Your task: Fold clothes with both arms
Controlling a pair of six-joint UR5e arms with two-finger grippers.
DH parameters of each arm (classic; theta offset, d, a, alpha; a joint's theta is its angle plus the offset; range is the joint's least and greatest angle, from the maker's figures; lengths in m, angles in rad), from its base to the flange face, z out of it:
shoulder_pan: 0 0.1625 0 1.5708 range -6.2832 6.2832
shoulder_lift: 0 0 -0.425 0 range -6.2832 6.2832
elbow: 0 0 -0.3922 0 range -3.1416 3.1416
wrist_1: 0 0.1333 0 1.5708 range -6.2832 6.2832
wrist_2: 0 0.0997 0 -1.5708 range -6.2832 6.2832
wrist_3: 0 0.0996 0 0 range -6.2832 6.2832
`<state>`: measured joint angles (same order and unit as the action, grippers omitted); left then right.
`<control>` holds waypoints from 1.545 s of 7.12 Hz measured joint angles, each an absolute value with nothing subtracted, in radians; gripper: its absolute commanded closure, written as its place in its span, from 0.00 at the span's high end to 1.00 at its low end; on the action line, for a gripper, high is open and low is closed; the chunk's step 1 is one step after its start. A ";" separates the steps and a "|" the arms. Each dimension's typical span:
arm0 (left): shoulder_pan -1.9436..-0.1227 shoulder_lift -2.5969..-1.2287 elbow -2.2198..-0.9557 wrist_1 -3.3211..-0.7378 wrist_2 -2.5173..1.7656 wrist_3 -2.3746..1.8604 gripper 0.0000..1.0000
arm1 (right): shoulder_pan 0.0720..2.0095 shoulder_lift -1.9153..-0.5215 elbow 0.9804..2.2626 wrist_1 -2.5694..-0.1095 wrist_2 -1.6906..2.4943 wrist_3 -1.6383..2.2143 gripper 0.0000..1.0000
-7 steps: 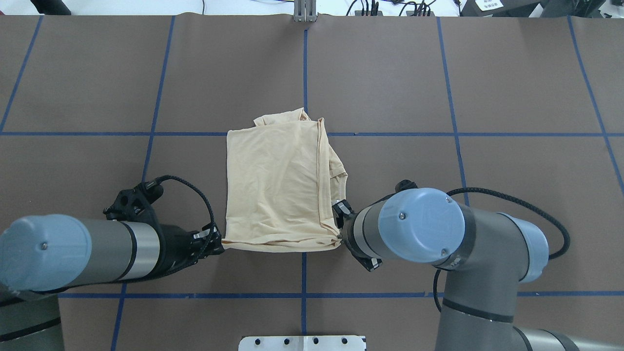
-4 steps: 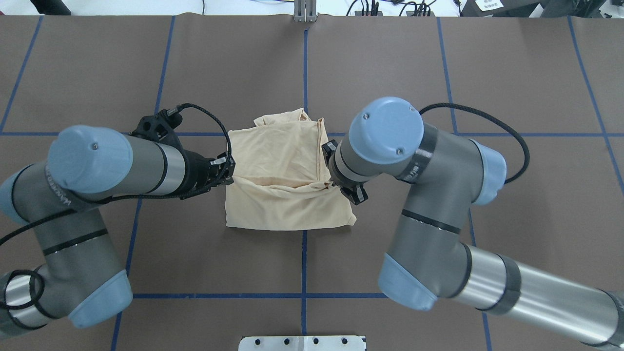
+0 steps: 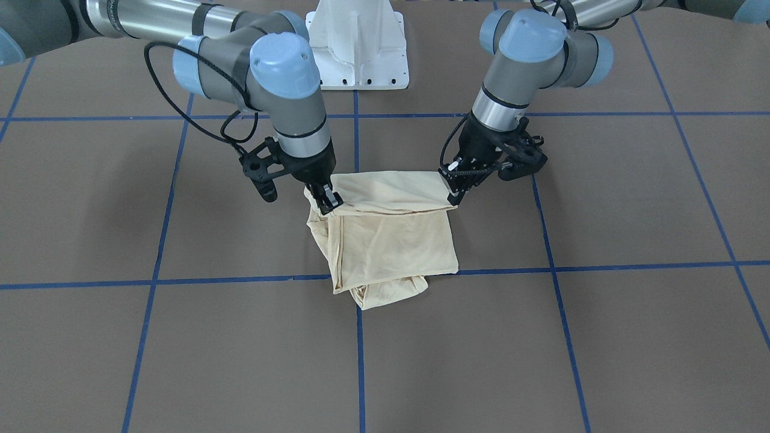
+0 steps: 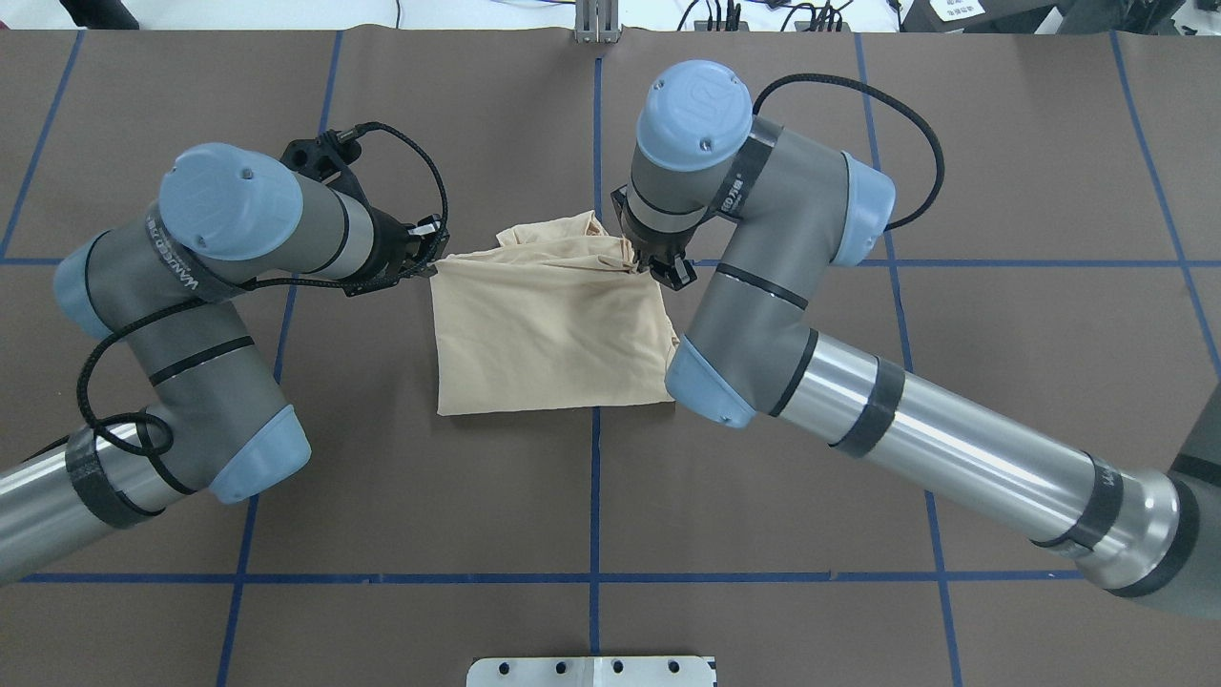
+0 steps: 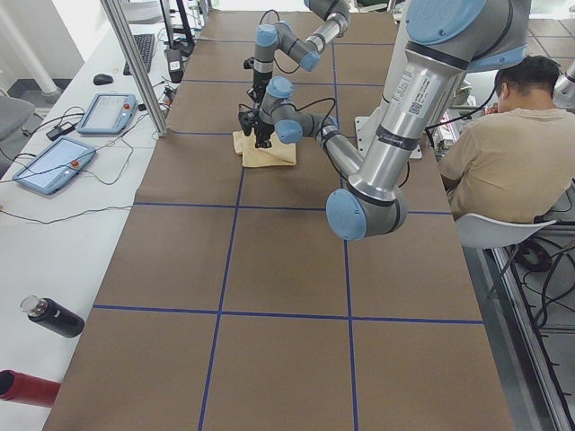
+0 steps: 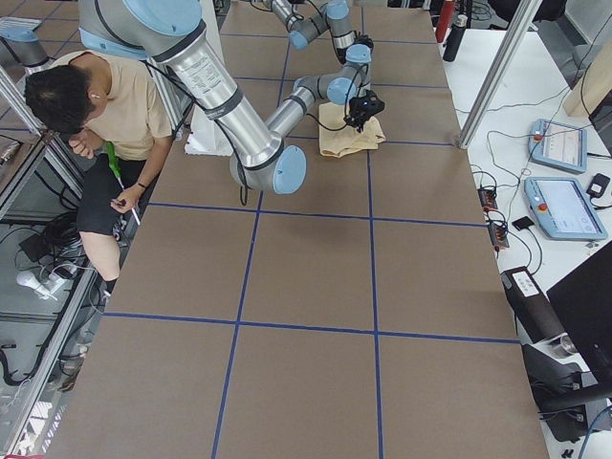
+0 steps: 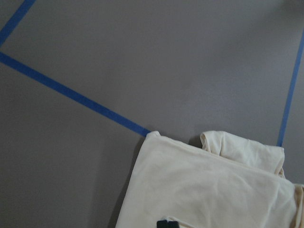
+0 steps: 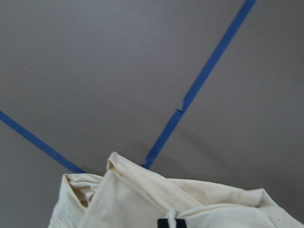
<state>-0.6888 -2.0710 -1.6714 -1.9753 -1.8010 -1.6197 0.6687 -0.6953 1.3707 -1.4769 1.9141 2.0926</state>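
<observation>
2 corners of T-shirt [image 4: 548,334] pinched: left gripper [image 4: 434,253] clamped on nearest corner, right gripper [image 4: 637,260] clamped on opposite corner. Held edge stretched between them, raised above lower layer. Rest of cream shirt lies folded near centre of brown table [image 4: 763,534].

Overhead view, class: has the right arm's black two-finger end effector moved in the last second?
Yes. The right end effector, gripping the pale cream-yellow shirt, moved toward the view's top, reaching the upper crosswise blue tape line.

Left pincer [image 4: 434,250] and right pincer [image 4: 641,260], each clamped tight on opposite corners of the T-shirt's [image 4: 544,343] raised edge, fingertips downward.
</observation>
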 measured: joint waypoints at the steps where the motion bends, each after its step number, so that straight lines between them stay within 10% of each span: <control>1: -0.697 -2.090 -1.602 -2.030 -1.800 -1.612 0.00 | 0.686 -0.659 1.291 -1.449 1.927 2.057 0.00; 4: -0.701 -2.126 -1.495 -2.094 -1.798 -1.608 0.00 | 0.698 -0.601 1.131 -1.355 1.934 2.008 0.00; 5: -0.701 -2.143 -1.466 -2.104 -1.797 -1.608 0.14 | 0.699 -0.592 1.108 -1.347 1.934 1.997 0.11; 7: -0.704 -2.160 -1.401 -2.158 -1.796 -1.605 0.43 | 0.699 -0.581 1.063 -1.325 1.931 1.982 0.99; 11: -0.778 -2.154 -1.370 -2.196 -1.802 -1.459 0.47 | 0.786 -0.532 0.991 -1.318 1.950 1.835 1.00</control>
